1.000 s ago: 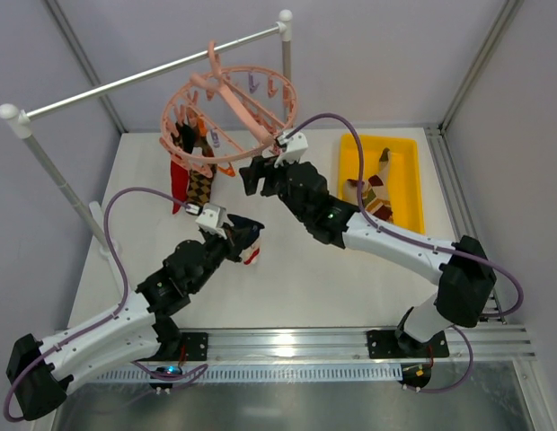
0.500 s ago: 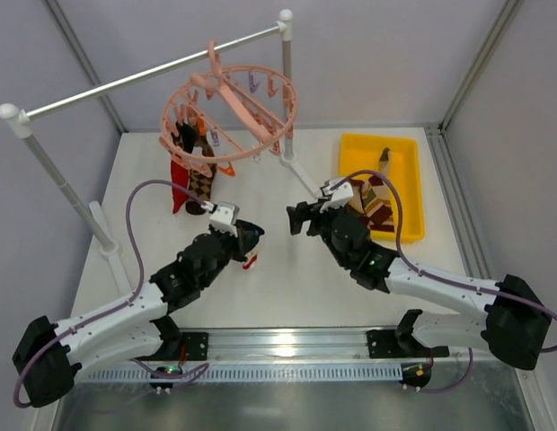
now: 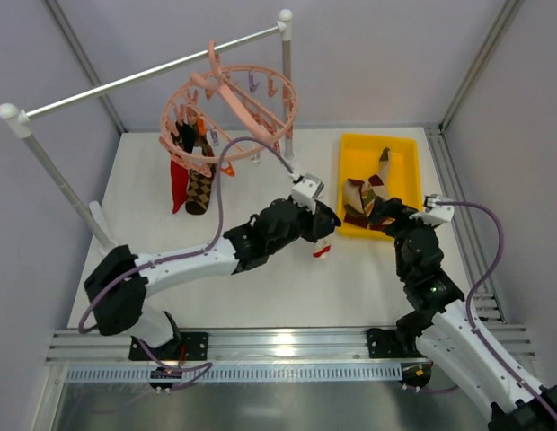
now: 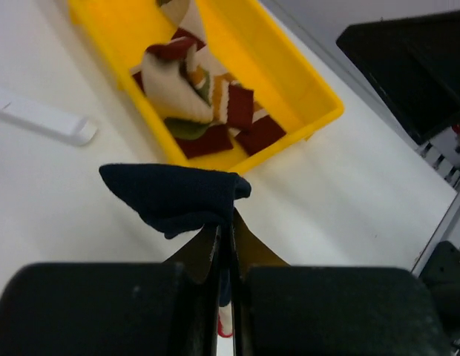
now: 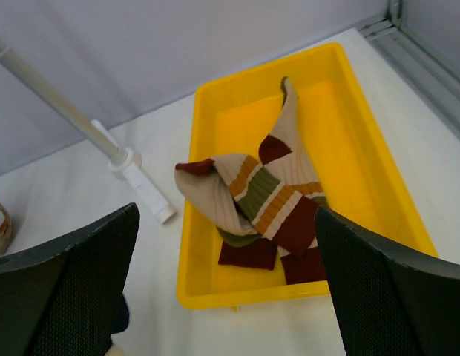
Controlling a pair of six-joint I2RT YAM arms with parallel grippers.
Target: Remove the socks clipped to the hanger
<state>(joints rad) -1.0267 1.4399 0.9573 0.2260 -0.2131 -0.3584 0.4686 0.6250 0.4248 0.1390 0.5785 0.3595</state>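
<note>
With two striped socks [image 5: 256, 193] in the yellow tray [image 5: 363, 141] below the wide-open right gripper [image 5: 226, 289], we hold a navy sock [image 4: 174, 196] clamped in the left gripper [image 4: 224, 237] beside that tray, and several socks [image 3: 190, 184] hang clipped to the hanger [image 3: 260, 121].

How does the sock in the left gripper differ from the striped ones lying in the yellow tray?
Colour: the held sock is dark navy; the tray socks are striped tan, maroon, olive and orange. State: the held sock is pinched in the shut left gripper above the table; the tray socks lie loose, ungripped. Place: the held sock is outside the yellow tray; the others are inside it. All are off the hanger.
</note>
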